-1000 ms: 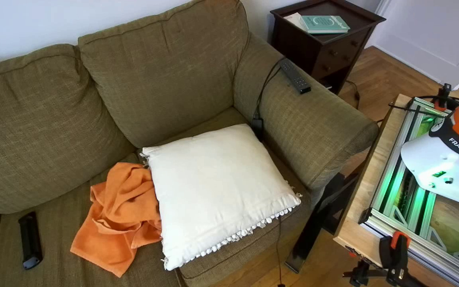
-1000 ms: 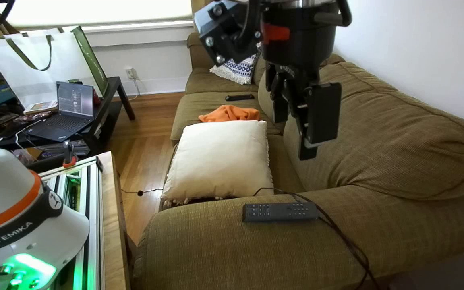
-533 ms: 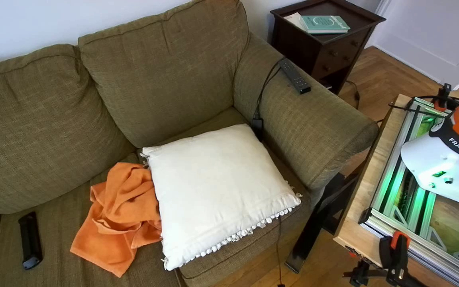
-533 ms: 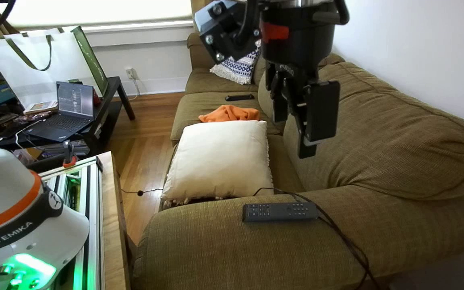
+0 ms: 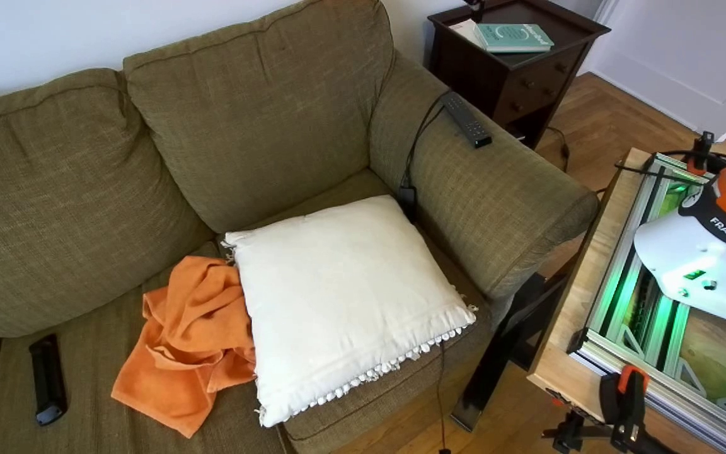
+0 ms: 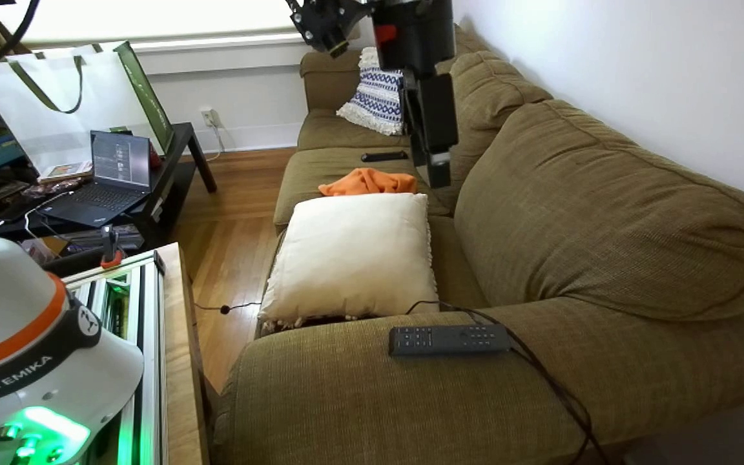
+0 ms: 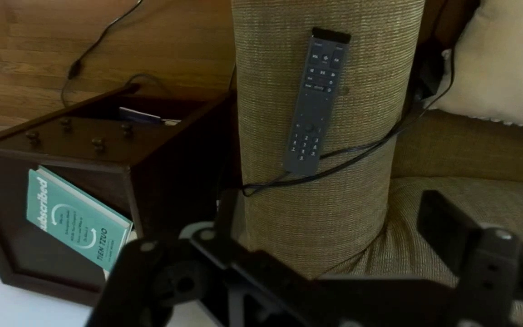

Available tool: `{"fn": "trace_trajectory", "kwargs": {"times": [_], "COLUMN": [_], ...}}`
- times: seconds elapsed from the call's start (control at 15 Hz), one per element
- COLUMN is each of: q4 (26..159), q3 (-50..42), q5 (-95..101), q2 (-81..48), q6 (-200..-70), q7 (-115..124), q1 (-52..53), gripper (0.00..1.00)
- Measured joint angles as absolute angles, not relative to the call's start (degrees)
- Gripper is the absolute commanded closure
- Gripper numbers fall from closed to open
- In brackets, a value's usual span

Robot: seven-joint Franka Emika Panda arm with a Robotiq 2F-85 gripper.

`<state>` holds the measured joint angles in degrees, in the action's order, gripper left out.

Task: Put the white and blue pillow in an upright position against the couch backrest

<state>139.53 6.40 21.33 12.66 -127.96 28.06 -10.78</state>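
Note:
A white pillow with a fringed edge lies flat on the couch seat in both exterior views (image 5: 344,302) (image 6: 359,252). Part of it shows at the right edge of the wrist view (image 7: 506,68). A pillow with a white and blue pattern (image 6: 375,97) leans at the couch's far end, partly behind my gripper. The couch backrest (image 5: 262,120) also shows in an exterior view (image 6: 604,219). My gripper (image 6: 429,161) is in the air, apart from both pillows. In the wrist view my gripper (image 7: 334,222) has its fingers wide apart, nothing between them, above the armrest.
An orange cloth (image 5: 193,340) lies against the white pillow's side. A black object (image 5: 48,378) lies on the seat. A remote (image 5: 466,120) and cables lie on the armrest (image 5: 495,189). A dark side table (image 5: 508,82) bears a green book (image 5: 514,38).
My gripper has moved left and up in an exterior view and looks smaller, uncovering more of the patterned pillow. A dark part appears at the top edge above the side table. The pillows have not moved.

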Motion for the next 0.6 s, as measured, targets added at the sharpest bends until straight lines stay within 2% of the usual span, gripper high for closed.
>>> {"fn": "trace_trajectory", "kwargs": {"times": [0.6], "q4": [138.28], "q3": [14.84], "q5": [27.32], "q2": [1.43], "q6": [-120.02], "q7": [51.45], "q1": [2.71], "gripper": [0.00]}}
